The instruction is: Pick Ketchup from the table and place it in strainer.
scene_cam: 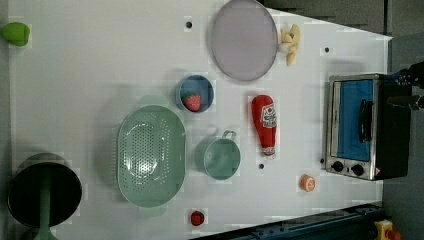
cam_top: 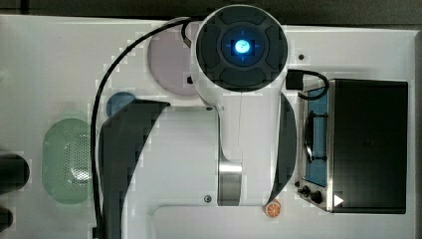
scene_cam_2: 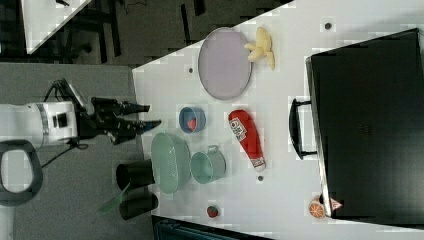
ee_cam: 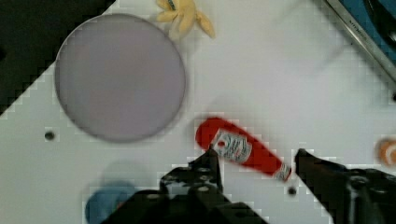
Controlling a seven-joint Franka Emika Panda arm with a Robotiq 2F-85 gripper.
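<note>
Red and lying flat on the table [scene_cam: 75,90] between the plate [scene_cam: 243,39] and the cup [scene_cam: 218,158], the ketchup [scene_cam: 265,125] wants my gripper [ee_cam: 257,170], open and empty, lowered squarely across its body.

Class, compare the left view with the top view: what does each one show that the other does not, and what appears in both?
Left view alone: the ketchup lying on its side on the table, the pale green cup, a strawberry in the blue bowl, another strawberry near the table's edge, and the yellow banana peel toy.

Top view alone: the robot arm from above, covering the middle of the table, with its black cable.

Both: the strainer, empty, the lilac plate, the toaster oven and the orange slice.
</note>
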